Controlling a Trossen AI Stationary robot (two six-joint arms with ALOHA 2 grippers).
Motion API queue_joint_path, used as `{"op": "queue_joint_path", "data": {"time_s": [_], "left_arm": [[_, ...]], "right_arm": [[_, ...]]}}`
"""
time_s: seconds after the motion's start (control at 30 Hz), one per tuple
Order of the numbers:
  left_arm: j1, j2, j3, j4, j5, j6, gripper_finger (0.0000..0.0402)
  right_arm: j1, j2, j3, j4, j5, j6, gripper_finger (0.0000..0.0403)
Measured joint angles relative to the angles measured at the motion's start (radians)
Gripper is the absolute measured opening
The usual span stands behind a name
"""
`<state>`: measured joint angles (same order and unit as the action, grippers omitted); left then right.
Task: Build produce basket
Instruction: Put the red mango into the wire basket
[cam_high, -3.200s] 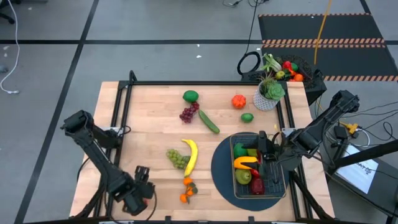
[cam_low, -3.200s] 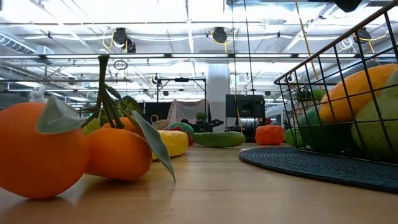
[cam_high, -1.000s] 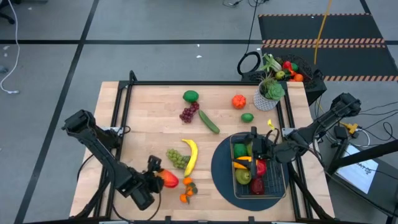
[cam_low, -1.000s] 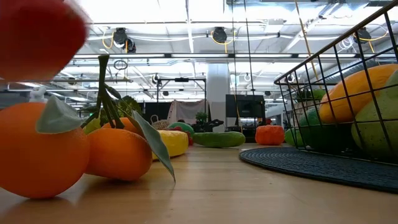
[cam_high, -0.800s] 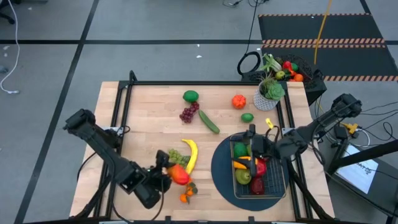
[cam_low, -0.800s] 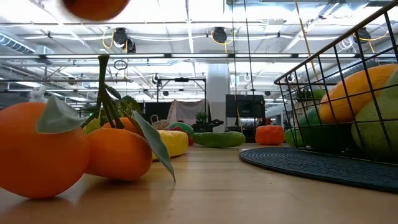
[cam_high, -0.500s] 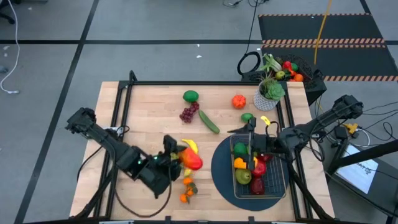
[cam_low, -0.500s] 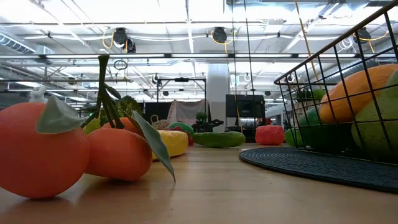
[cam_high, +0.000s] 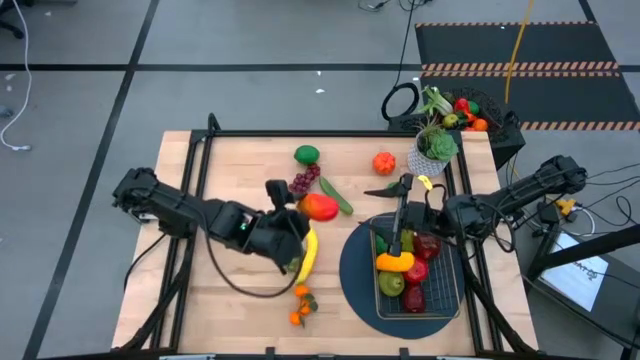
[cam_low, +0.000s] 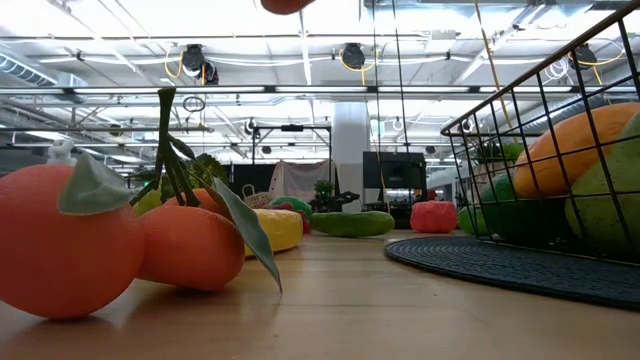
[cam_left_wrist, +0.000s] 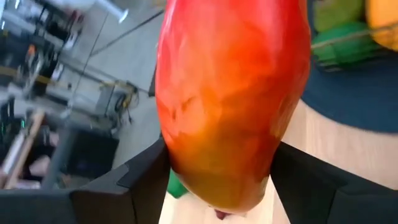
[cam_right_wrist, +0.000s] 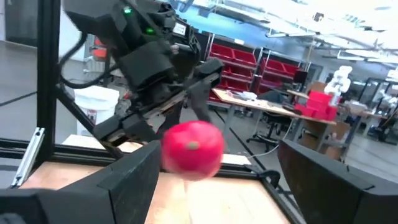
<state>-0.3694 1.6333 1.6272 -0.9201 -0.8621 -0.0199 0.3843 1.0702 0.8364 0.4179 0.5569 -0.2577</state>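
Two oranges (cam_low: 110, 245) on wooden table (cam_high: 230, 170)

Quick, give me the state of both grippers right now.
Left gripper: closed on the red-orange mango, carried above the table.
Right gripper: open, holding nothing, over the basket's far edge.
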Motion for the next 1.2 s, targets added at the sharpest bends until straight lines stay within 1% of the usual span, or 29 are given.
{"op": "queue_joint_path", "data": {"time_s": [0.1,0.2,0.3,0.4,0.57,0.77,0.9,1.1,1.2], "left_arm": [[0.023,0.0,0.0,0.0,0.001,-0.064,0.0253],[0.037,0.0,0.0,0.005,0.023,-0.135,0.0253],[0.047,0.0,0.0,0.013,0.06,-0.198,0.0253],[0.054,0.0,0.0,0.053,0.077,-0.224,0.0253],[0.054,0.0,0.0,0.11,0.078,-0.112,0.0253],[0.055,0.0,0.0,0.116,0.078,0.011,0.0253],[0.052,0.0,-0.001,0.121,0.079,0.054,0.0253],[0.046,0.0,-0.02,0.175,0.081,0.127,0.0253],[0.046,0.0,-0.028,0.239,0.14,0.133,0.0253]], "right_arm": [[0.0,0.0,0.0,0.004,0.047,0.033,0.0314],[0.0,0.0,0.0,0.003,0.099,0.1,0.0314],[0.0,0.0,0.0,0.004,0.102,0.17,0.0314],[0.0,0.0,0.0,0.003,0.097,0.183,0.0314],[0.0,0.0,0.0,0.001,0.066,0.098,0.0314],[0.001,0.0,0.0,-0.017,0.038,0.056,0.0314],[0.001,0.0,0.0,-0.057,0.012,0.061,0.0314],[0.003,0.0,0.0,-0.134,0.007,0.026,0.0314],[0.003,0.0,0.0,-0.142,0.007,0.035,0.0314]]}}
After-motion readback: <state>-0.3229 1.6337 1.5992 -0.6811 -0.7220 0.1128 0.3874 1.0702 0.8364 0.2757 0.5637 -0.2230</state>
